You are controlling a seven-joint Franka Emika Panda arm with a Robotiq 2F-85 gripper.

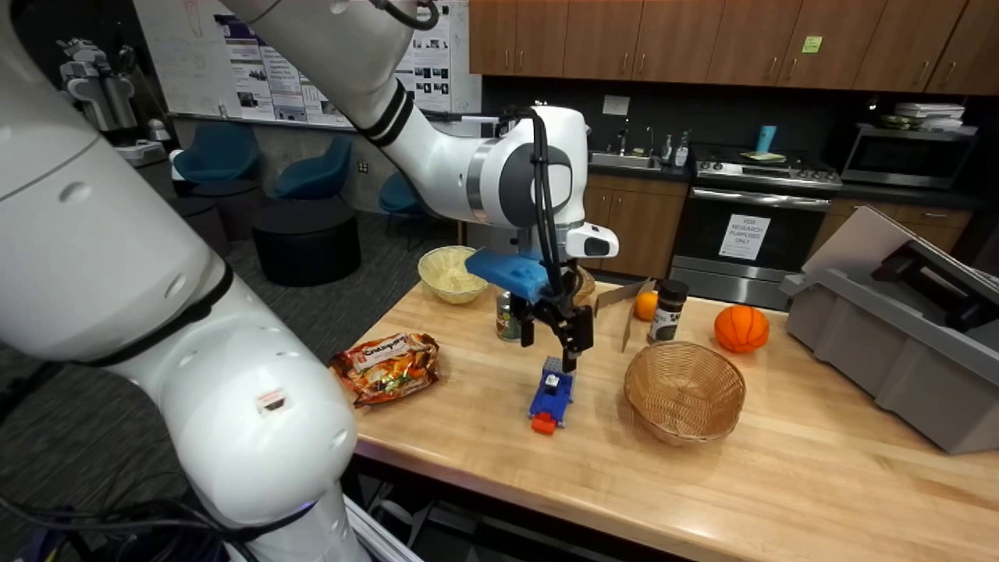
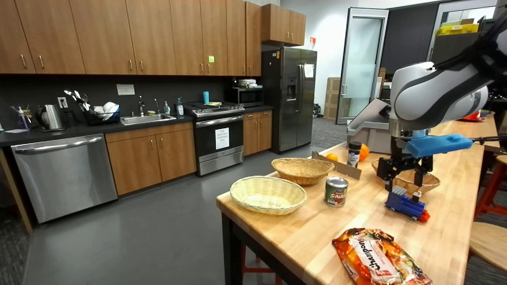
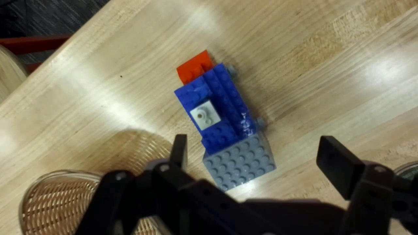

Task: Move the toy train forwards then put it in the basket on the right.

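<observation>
The wooden surface (image 1: 788, 484) runs long, with a stool seat (image 2: 491, 239) beside one long edge. Inward from that edge sits the tan wicker basket (image 1: 679, 390); the Champong packet (image 2: 376, 261) lies by the short edge. The tool (image 2: 403, 184) hangs above with its jaws spread, grasping nothing. Under it, upright on the surface between packet and basket, touching neither, stands the brick-built toy train (image 3: 225, 111), rear end beneath the jaws. I judge it light, stiff and smooth, so a bit slippery, and pressed-on bricks could pop off. Best to take it across its narrow width, on the sides under the grey studded cab roof (image 3: 240, 162), after a slight turn, since the jaws stand askew to that width; the red nose wedge (image 3: 195, 67) and white chimney (image 3: 205, 115) seem poor holds. Its long axis crosses the surface a little off square, nose toward the stool-side long edge, so forwards should mean that way.
</observation>
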